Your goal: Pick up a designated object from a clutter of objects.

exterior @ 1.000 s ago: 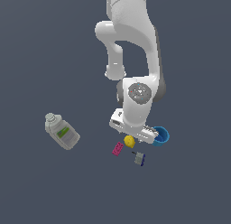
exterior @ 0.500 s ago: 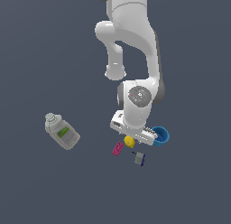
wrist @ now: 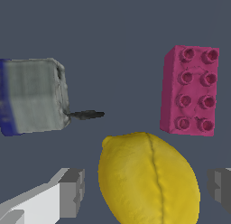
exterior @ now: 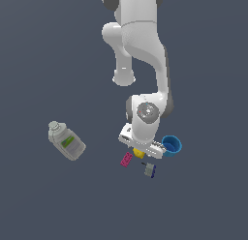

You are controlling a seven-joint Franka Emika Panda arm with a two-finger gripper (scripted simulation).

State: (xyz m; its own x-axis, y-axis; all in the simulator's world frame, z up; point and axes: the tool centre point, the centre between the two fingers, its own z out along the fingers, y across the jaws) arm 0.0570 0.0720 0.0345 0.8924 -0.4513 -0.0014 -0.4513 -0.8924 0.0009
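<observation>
lemon (exterior: 138, 152) under my gripper (exterior: 139, 148), between my fingers (wrist: 72, 191), block (exterior: 126, 159) just to its exterior view's left, cup (exterior: 171, 144) to its right, bottle (exterior: 66, 141) well apart on the left

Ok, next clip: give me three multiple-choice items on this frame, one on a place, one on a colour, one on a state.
1. Where does the bottle lie?
A. far to the exterior view's left, apart from the rest
B. inside the cup
C. on the block

2. What colour is the studded block?
A. green
B. magenta
C. orange

3. How does the gripper stand to the lemon?
A. shut on it and lifted
B. open, a finger on each side
C. nowhere near it

Answers: 1 A, it lies alone away from the cup. 2 B, the wrist view shows it. 3 B, gaps show beside both fingers.
</observation>
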